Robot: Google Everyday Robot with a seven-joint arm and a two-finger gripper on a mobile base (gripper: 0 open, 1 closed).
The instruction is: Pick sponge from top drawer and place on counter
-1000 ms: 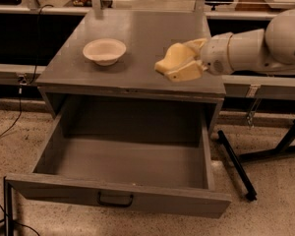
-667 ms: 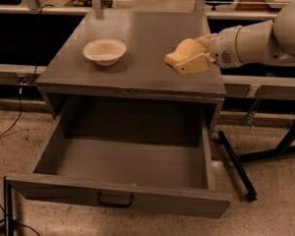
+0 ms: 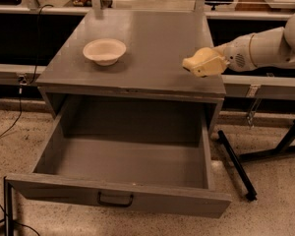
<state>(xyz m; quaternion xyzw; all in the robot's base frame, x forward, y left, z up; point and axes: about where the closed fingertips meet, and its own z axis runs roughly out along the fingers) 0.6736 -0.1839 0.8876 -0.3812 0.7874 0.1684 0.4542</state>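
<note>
Camera view, and here's the gripper out over the counter, near its right front corner, just above the surface, with the white arm reaching in from the right. Its cream-yellow fingers are letting go of the sponge – a pale yellow lump at the tip, so close in colour to them that the edge between the two is hard to pick out. Over on the left of the counter sits a cream bowl, upright, well apart from the gripper. Below, the top drawer is pulled wide open (dark bail handle at the centre of its front) – bare grey floor inside.
</note>
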